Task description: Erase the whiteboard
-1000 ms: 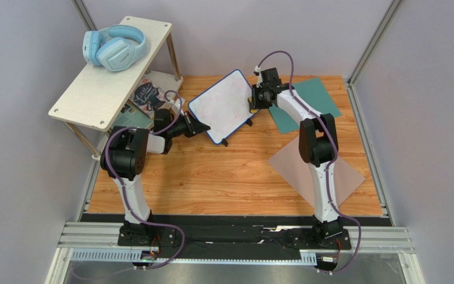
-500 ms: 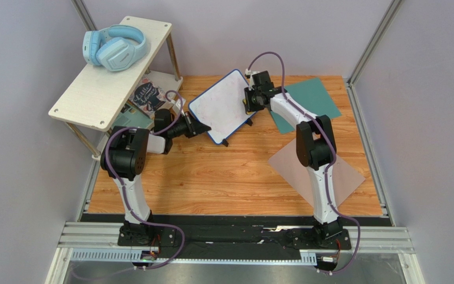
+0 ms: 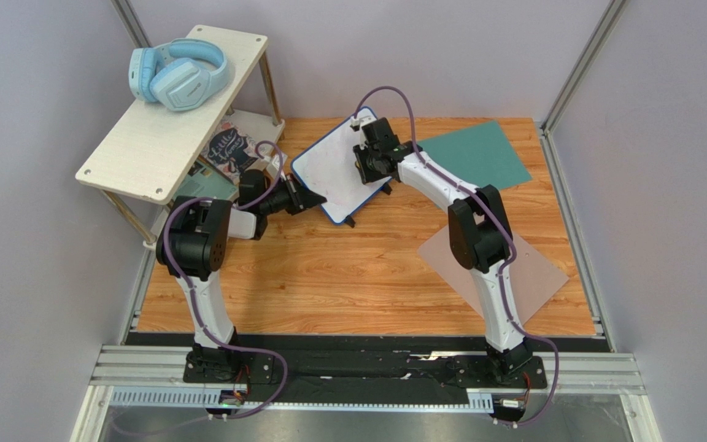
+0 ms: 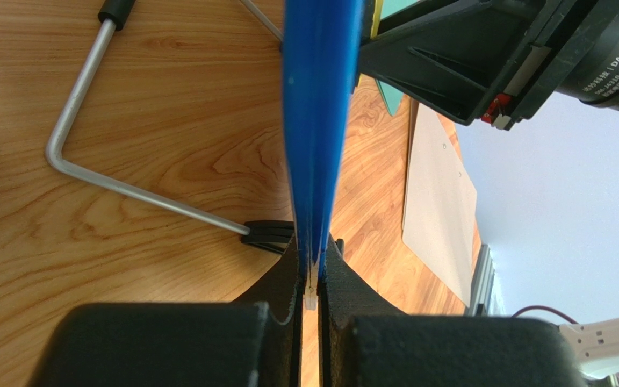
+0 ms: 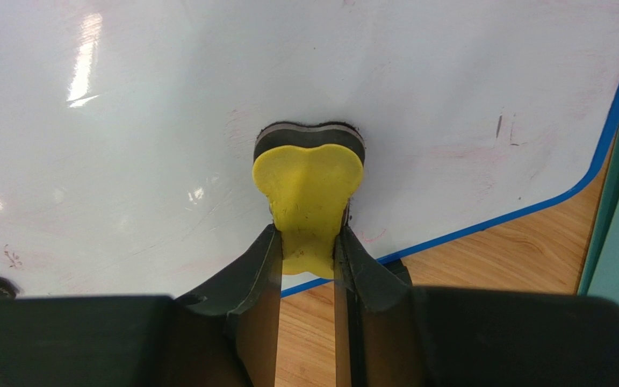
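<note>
Past the arm bases at the near edge, the wood-grain desk [image 3: 329, 276] carries a flat grey-brown sheet [image 3: 505, 267] on its right side. Further in, left of centre, the left gripper [image 4: 311, 266] is clenched on the left side edge of the whiteboard [image 3: 339, 170], its two black fingers pinching the dark-blue frame edge-on. A bent wire leg [image 4: 127, 189] with black tips rests on the wood beside it.

The whiteboard stands tilted towards the far middle of the desk. It is a glossy white panel with a thin blue rounded frame, showing faint pinkish smudges and a few small dark marks in the right wrist view. The right gripper [image 5: 309, 242] is closed on the yellow handle of an eraser [image 5: 309, 185], whose dark pad is pressed against the white face near the lower border.

Beyond and to the right, a teal sheet [image 3: 477, 152] lies flat on the desk. At far left a pale two-tier shelf [image 3: 173, 101] holds light-blue headphones [image 3: 177, 74] on top and a dark printed card [image 3: 230, 152] on the lower tier. Plain lilac-grey walls [image 3: 477, 55] with metal posts enclose the space.
</note>
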